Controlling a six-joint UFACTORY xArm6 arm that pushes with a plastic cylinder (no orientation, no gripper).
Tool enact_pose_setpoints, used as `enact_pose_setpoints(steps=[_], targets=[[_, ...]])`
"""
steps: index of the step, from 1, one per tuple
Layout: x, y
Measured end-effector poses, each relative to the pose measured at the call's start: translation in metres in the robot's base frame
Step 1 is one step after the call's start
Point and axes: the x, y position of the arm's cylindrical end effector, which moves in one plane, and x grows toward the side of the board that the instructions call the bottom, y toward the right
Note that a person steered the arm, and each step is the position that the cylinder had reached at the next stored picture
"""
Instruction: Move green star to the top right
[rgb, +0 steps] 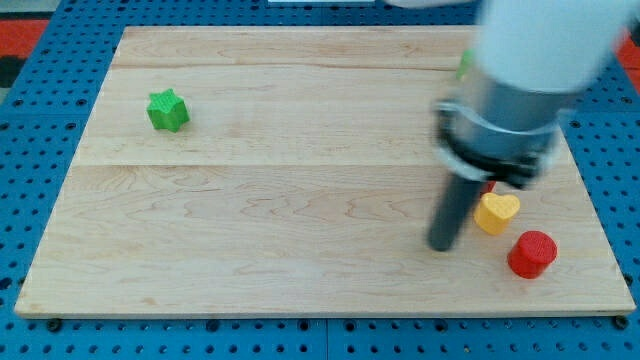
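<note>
The green star (168, 110) lies on the wooden board (300, 200) near the view's upper left. My tip (440, 246) rests on the board at the lower right, far from the star, just left of a yellow heart (497, 212). The arm's body (525, 80) covers the board's upper right part.
A red cylinder (531, 254) sits below and right of the yellow heart. A sliver of another green block (466, 63) shows at the arm's left edge near the top right. A small bit of red (489, 187) shows just above the heart. Blue pegboard surrounds the board.
</note>
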Motion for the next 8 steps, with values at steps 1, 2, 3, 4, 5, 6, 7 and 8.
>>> enact_pose_setpoints(steps=[1, 2, 3, 4, 5, 6, 7, 8], targets=[[-0.025, -0.106], [-0.084, -0.202], [-0.148, -0.259], [-0.128, -0.299], [-0.118, -0.342], [-0.151, -0.336], [-0.176, -0.333], [-0.180, -0.320]])
